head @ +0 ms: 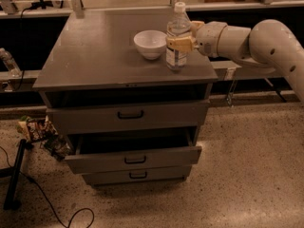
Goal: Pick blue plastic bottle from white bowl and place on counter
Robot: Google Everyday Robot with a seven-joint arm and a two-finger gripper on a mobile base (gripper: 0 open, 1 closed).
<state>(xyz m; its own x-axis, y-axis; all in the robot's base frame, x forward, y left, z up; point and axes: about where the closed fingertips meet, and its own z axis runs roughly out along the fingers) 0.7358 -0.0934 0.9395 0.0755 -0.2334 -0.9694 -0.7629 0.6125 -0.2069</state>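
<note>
Releasing the upright blue plastic bottle point(176, 23) — label unreadable — the gripper point(183, 36) reaches over the counter point(95, 56), right of the white bowl point(150, 42).

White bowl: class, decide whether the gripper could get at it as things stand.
Probably not yet: the gripper is still letting go of the blue plastic bottle, which stands upright between it and the white bowl.
</note>
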